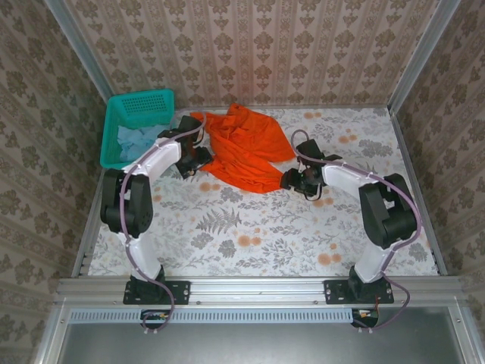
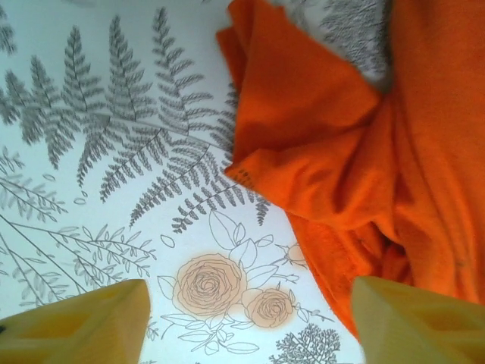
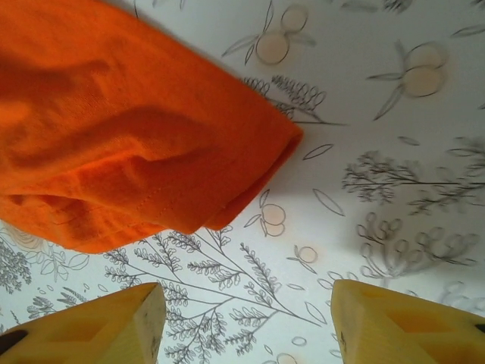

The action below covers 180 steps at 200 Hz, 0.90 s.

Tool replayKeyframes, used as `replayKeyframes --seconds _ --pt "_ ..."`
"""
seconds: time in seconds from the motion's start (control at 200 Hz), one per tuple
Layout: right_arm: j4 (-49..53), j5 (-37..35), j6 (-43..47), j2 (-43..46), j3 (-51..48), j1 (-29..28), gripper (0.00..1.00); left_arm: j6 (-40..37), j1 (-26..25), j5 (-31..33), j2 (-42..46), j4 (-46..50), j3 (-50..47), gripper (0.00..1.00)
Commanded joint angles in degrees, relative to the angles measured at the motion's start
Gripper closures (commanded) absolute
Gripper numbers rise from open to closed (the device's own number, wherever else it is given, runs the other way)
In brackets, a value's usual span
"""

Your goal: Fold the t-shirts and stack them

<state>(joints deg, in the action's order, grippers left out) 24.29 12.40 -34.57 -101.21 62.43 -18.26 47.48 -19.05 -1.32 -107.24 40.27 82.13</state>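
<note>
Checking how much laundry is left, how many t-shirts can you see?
2. The orange t-shirt lies crumpled on the table, far middle; the light-blue t-shirt sits in the teal basket at the far left. Others could be hidden under it.

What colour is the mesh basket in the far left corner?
The basket is teal; the top view shows it best.
</note>
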Motion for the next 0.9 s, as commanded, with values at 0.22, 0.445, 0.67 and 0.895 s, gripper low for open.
replayKeyframes --seconds 0.22,0.445,0.67,0.895 --pt "-3.2 2.9 -1.5 -7.7 7.2 1.2 0.41 -4.4 0.2 -3.4 -11.1 -0.4 7.6 0.24" --pt "-1.5 2.2 -1.7 -12.3 10.6 2.3 0.65 -7.7 0.3 -2.3 -17.5 2.4 14.9 0.65" --pt "-2.1 4.3 0.5 -6.3 10.8 3.6 0.97 -11.0 0.3 0.9 -12.8 4.7 18.7 1.0" --pt "-2.0 5.3 0.9 10.7 6.3 4.6 1.0 -12.4 -0.4 1.3 -1.8 5.3 21.3 1.0"
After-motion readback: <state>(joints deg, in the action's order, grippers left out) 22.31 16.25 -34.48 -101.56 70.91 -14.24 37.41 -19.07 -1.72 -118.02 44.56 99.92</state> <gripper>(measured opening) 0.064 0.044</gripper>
